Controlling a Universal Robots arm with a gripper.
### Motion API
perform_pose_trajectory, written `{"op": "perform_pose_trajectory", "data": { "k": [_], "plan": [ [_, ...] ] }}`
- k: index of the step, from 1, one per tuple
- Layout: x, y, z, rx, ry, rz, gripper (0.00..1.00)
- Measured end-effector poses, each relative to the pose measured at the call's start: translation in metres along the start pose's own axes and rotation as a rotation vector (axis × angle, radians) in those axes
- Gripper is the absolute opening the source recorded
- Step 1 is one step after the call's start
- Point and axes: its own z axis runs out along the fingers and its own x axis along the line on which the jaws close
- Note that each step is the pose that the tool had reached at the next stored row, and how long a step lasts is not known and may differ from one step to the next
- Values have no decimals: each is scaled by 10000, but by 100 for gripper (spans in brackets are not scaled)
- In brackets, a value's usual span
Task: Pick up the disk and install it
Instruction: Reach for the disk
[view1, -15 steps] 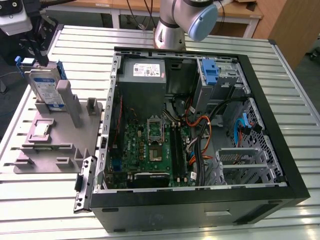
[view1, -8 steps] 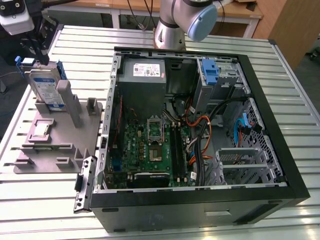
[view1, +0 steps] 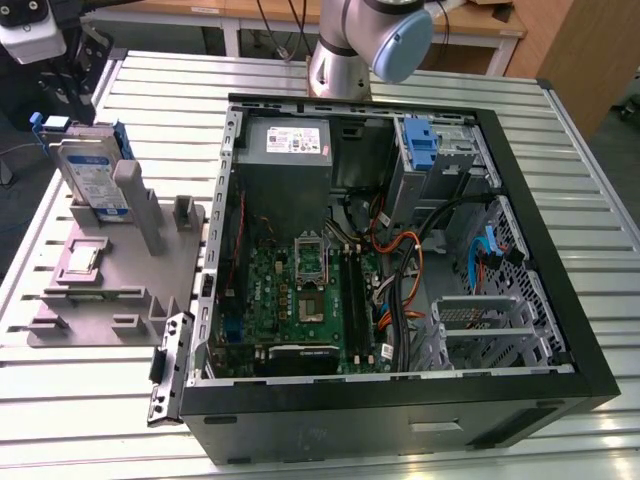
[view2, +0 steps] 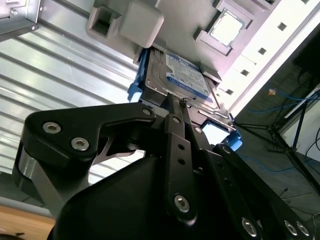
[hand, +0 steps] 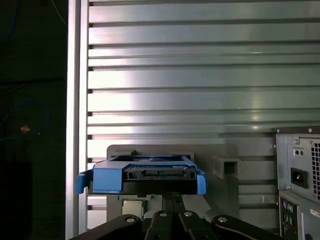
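The disk (view1: 88, 172) stands on edge in a grey holder (view1: 120, 285) at the exterior view's left, a silver drive with a white-and-blue label and blue side rails. My gripper (view1: 60, 88) hangs just above it. In both wrist views the black fingers meet in a thin line, so the gripper (view2: 176, 102) is shut. Its tip sits right at the disk's (view2: 182, 77) upper edge, between the blue rails. Whether the gripper (hand: 172, 196) touches the disk (hand: 145, 175) I cannot tell.
An open black computer case (view1: 560, 300) lies to the holder's right, with a grey power-supply box (view1: 290, 150), a blue bracket (view1: 420, 145) in the drive bay, a green board (view1: 300, 290) and cables. A small chip (view1: 80, 262) rests on the holder. The slatted metal table (view1: 90, 400) carries everything.
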Motion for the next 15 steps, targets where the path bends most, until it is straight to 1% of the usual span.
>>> {"op": "perform_pose_trajectory", "data": {
  "k": [4,8,10,11,14,15],
  "plan": [
    [74,52,23,0,1,-28,11],
    [147,64,39,42,1,-36,11],
    [161,66,48,62,-1,-66,11],
    [163,67,50,95,1,-93,11],
    [172,70,53,283,0,-148,11],
    [176,73,56,317,0,-162,11]
  ]
}}
